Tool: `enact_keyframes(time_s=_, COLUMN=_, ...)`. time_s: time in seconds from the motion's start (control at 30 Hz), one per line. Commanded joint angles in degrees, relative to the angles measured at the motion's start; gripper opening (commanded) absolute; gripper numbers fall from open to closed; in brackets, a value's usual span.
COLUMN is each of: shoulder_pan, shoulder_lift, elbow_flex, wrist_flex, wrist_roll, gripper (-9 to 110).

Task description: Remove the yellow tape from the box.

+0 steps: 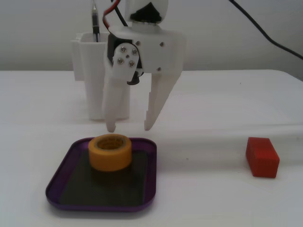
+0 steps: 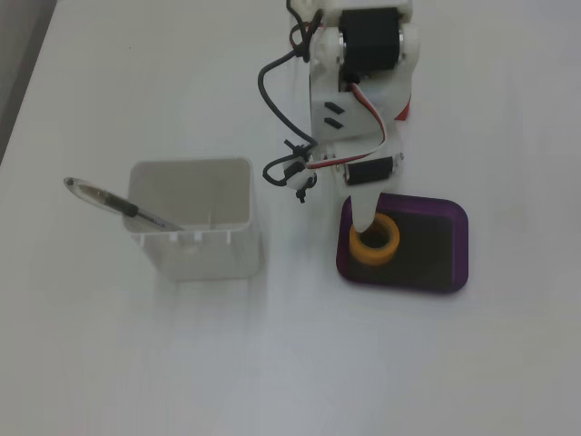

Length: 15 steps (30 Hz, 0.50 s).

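Task progress: not begun in effect; the roll sits in the tray, ungrasped. Left to do, by my reading: descend, close on the roll, lift it clear of the rim, set it on the table.

Box (image 1: 61,177): nearest the camera in a fixed view. Shallow square tray, rounded corners, low glossy purple rim, dark flat bottom. Looks like thin sheet or plastic; cannot tell which.

Yellow tape (image 1: 110,151): standing flat on the tray floor, hollow core upward, toward the tray's far side and about midway along it. Thick, squat roll, matte yellow-orange wall, paler ring round the core. In a fixed view from above (image 2: 375,240) it reads as a plain ring close against the tray's left rim.

Red block (image 1: 262,157): on the bare table to the right of the tray, well apart. Sharp-edged rectangular solid, matte.

Gripper (image 1: 130,127): hanging above and just behind the roll, tips not touching it. Jaws apart, holding nothing. White printed plastic, tapered fingers, visible screws, red and black wiring above.

Next move, a judgement: the gap looks about as wide as the roll, so alignment must be close.

White container (image 1: 90,78): farthest back, behind the arm. Tall, square, thin-walled; a pen (image 2: 123,206) leans out of it.

Table (image 1: 213,198): white, smooth, faintly glossy.
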Motion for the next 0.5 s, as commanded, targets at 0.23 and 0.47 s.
enact_keyframes(time_s=0.23, shoulder_pan=-3.43, shoulder_lift=0.26, elbow_flex=-2.2, wrist_flex=-0.62, wrist_roll=-0.18, gripper=16)
enact_keyframes(time_s=0.47, shoulder_pan=-3.25, shoulder_lift=0.18, elbow_flex=-1.85, wrist_flex=-2.2, wrist_roll=0.0, gripper=16)
